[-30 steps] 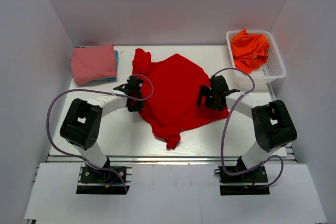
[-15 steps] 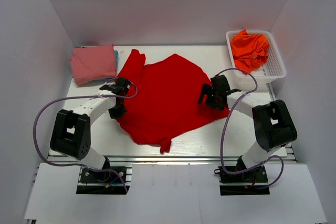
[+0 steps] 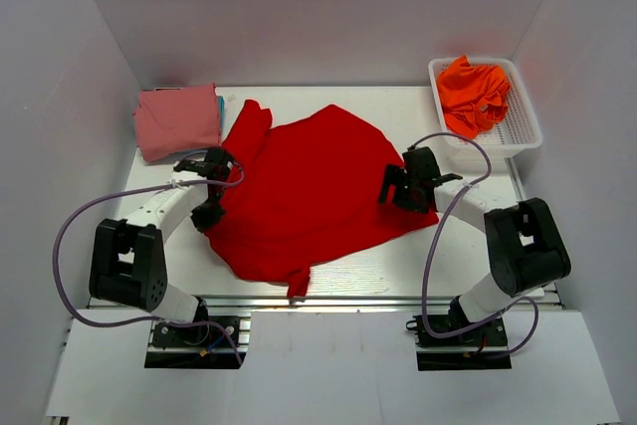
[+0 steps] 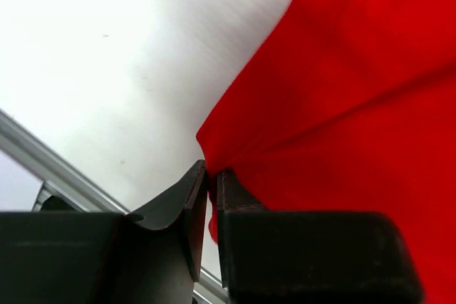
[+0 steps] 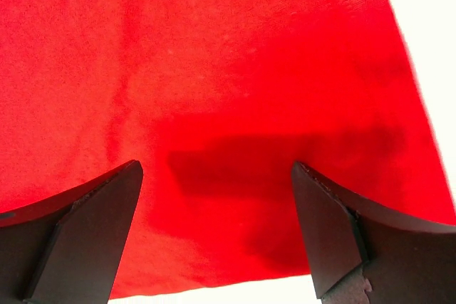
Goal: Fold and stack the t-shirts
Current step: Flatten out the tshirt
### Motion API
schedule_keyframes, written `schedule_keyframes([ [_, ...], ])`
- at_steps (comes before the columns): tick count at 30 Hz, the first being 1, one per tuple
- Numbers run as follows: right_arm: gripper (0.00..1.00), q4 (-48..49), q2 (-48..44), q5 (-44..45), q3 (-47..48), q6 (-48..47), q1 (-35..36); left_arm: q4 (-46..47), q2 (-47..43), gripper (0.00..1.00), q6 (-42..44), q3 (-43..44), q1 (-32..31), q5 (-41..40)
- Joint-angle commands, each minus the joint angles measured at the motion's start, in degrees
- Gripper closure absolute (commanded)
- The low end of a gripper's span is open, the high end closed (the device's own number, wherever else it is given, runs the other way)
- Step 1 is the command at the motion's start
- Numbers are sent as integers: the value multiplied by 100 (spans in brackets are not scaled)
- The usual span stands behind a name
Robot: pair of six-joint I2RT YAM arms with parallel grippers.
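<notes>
Table (image 3: 398,266), arms (image 3: 164,208) low over red t-shirt (image 3: 309,186)

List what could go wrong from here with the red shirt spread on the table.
1. The left end effector pinches only a thin edge of the red t-shirt; the cloth could slip out mid-pull.
2. The shirt's lower tip lies by the near edge of the table; more dragging may pull it off.
3. The right end effector hangs open over the cloth, holding nothing, so a one-sided pull may bunch the shirt.
</notes>
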Motion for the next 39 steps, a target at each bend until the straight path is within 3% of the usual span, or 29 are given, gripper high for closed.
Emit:
schedule_keyframes([
  [1,10,-92,-277,75,-40,-116,-43,-271,-295,77,-257,265,166,-359],
  [4,10,-83,-347,146,-32,-142,-34,-367,-295,77,-318,327,288,-411],
  [6,10,-109,-373,303,-5,-151,-26,-368,-347,64,-319,397,359,-351],
  [7,10,-101,-391,200,13,-212,-25,-368,-348,50,-319,397,411,-350],
  [8,10,-83,-434,181,48,-239,-25,-368,-348,1,-319,484,412,-289],
  [11,10,-31,-408,129,241,-362,9,-123,-470,0,65,661,412,-61],
  [18,10,242,442,-258,1312,-977,150,2046,-243,0,1559,1056,306,1266],
  [22,10,-214,1567,-355,3073,-1328,238,2987,775,0,1790,1592,393,1855],
  [28,10,-460,3507,-794,5029,-1618,265,3350,2305,0,1790,2427,500,1839],
  [32,10,-1014,4617,-1171,6976,-1637,265,3271,3009,0,1720,2823,692,1839],
  [35,10,-1294,5251,-1251,7613,-1540,203,3271,3307,0,1667,2885,763,1918],
  [39,10,-1287,5313,-875,7379,-1242,142,3429,3484,0,1667,2885,947,2100],
])
